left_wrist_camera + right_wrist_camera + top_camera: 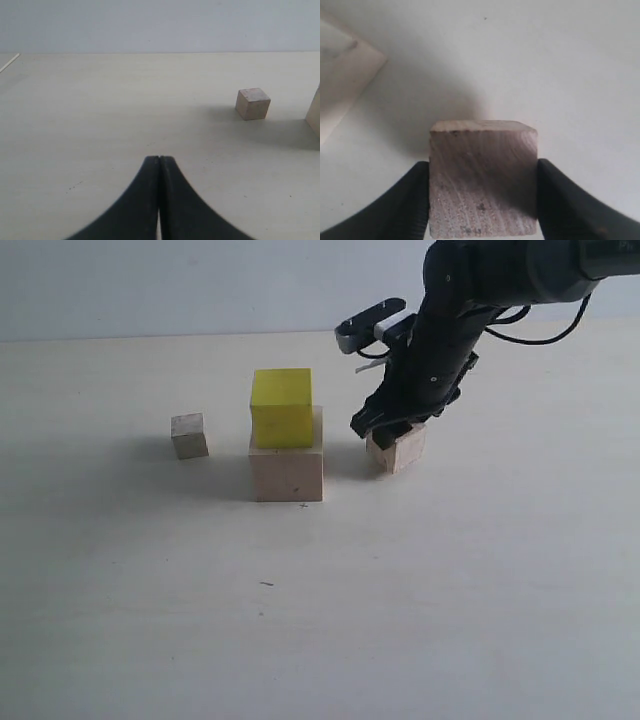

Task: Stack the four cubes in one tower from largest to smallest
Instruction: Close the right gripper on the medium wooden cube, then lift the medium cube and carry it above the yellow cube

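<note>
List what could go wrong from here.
The yellow cube sits off-centre on the large cube, so added weight could tip it. The right tool flanks the medium cube, which looks turned askew; it may land crooked. Those two stacked cubes stand close beside the arm; lifting could knock them.

Right wrist view: the medium pale wood cube [483, 175] stops just short of the picture's edge, so you see its near end. The right gripper [483, 210] flanks it, its fingers [395, 210] cropped. Whether the pads press the sides or merely sit flush beside them, you can't tell. The large pale wood cube [340, 80] is just a blurred corner, cut by the frame.

Left wrist view: that same cube is only a sliver at the edge, and the left gripper [159, 165] is cut off further back.

Exterior view: the yellow cube [281, 407] covers most of the top of the large pale wood cube. The right arm [500, 280] leaves the frame. The marks [266, 583] on the table [450, 620] are too small for you to read.
</note>
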### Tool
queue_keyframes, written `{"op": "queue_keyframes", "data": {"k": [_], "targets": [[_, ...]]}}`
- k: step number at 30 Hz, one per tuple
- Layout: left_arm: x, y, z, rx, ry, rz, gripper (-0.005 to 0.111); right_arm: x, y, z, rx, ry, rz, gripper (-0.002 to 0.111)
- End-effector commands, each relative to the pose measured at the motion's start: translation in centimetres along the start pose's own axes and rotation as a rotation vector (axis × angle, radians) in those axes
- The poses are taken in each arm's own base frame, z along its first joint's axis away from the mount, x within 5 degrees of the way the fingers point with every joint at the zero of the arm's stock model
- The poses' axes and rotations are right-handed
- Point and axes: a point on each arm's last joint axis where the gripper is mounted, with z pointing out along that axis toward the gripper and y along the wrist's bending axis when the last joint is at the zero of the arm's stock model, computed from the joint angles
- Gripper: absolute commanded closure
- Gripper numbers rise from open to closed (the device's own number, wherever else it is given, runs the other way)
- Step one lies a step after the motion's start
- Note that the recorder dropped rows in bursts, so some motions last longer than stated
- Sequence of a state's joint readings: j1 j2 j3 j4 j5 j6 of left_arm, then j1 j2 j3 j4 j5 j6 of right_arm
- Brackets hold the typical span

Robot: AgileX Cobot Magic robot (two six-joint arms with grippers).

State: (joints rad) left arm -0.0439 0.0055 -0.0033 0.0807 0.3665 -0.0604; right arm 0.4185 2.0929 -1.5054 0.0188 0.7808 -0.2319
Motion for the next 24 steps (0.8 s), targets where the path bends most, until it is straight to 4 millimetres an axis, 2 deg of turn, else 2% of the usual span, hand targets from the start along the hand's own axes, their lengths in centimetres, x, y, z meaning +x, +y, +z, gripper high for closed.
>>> {"op": "queue_keyframes", "data": {"k": [1, 3, 4, 6, 10, 12, 14, 21, 24], "targets": [[0.0, -0.1, 0.0, 0.010, -0.010, -0.004, 0.107, -0.3, -0.6, -5.4, 0.042, -0.069, 0.141, 0.108], [0.0, -0.1, 0.0, 0.010, -0.010, -0.004, 0.107, -0.5, -0.6, -7.6, 0.040, -0.071, 0.212, 0.108], [0.0, -0.1, 0.0, 0.010, -0.010, -0.004, 0.107, -0.5, -0.5, -9.8, 0.037, -0.078, 0.280, 0.108], [0.0, -0.1, 0.0, 0.010, -0.010, -0.004, 0.107, -0.5, -0.5, -12.3, 0.030, -0.087, 0.355, 0.108], [0.0, -0.1, 0.0, 0.010, -0.010, -0.004, 0.107, -0.6, 0.9, -17.4, -0.109, -0.140, 0.436, 0.108], [0.0, -0.1, 0.0, 0.010, -0.010, -0.004, 0.107, -0.5, 1.5, -18.3, -0.164, -0.137, 0.453, 0.108], [0.0, -0.1, 0.0, 0.010, -0.010, -0.004, 0.107, -0.6, 2.8, -19.4, -0.211, -0.142, 0.452, 0.108], [0.0, -0.1, 0.0, 0.010, -0.010, -0.004, 0.107, -1.7, 6.7, -21.3, -0.119, -0.171, 0.435, 0.108], [0.0, -0.1, 0.0, 0.010, -0.010, -0.004, 0.107, -2.8, 7.6, -21.4, -0.140, -0.190, 0.478, 0.108]]}}
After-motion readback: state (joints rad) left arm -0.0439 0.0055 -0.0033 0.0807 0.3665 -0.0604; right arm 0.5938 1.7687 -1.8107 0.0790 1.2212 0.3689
